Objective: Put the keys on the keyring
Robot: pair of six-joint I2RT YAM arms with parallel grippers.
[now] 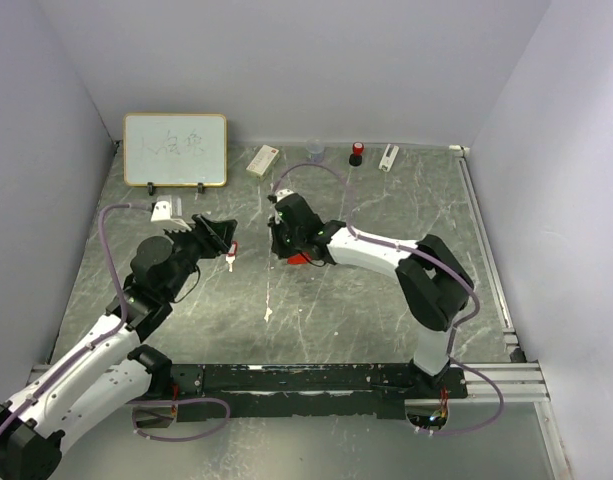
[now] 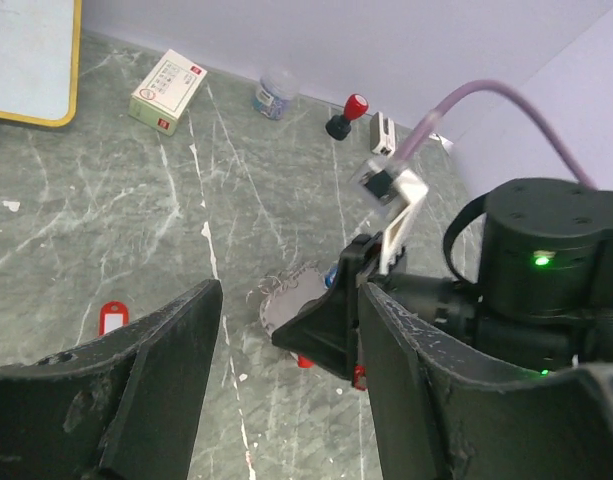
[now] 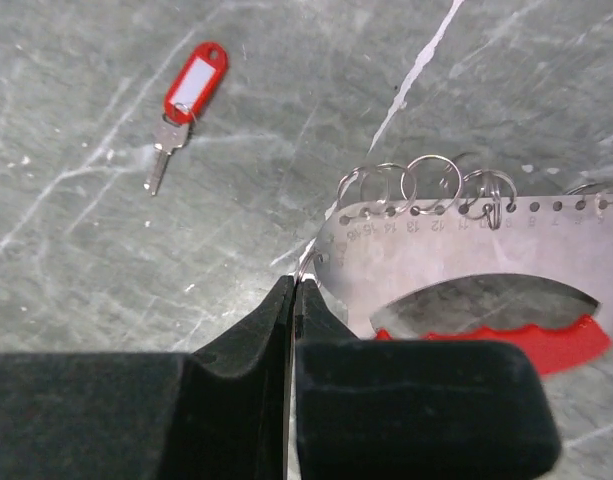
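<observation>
The keyring (image 3: 456, 250) is a grey metal plate with numbered holes, several wire rings and a red fob (image 3: 546, 345) under it. My right gripper (image 3: 294, 285) is shut on a thin ring at the plate's left end, low over the table middle (image 1: 282, 240). A key with a red tag (image 3: 186, 95) lies loose on the table to its left (image 1: 230, 262). My left gripper (image 1: 224, 238) hovers open well above that key and faces the right gripper. Its view shows the plate (image 2: 281, 305) between its fingers. A blue bit (image 2: 331, 277) peeks out behind the right finger.
A whiteboard (image 1: 176, 150) leans on the back wall at the left. Along that wall also stand a small box (image 1: 263, 160), a clear cup (image 1: 315, 152), a red-topped stamp (image 1: 356, 153) and a white block (image 1: 388, 157). A black rail (image 1: 316, 378) runs along the near edge.
</observation>
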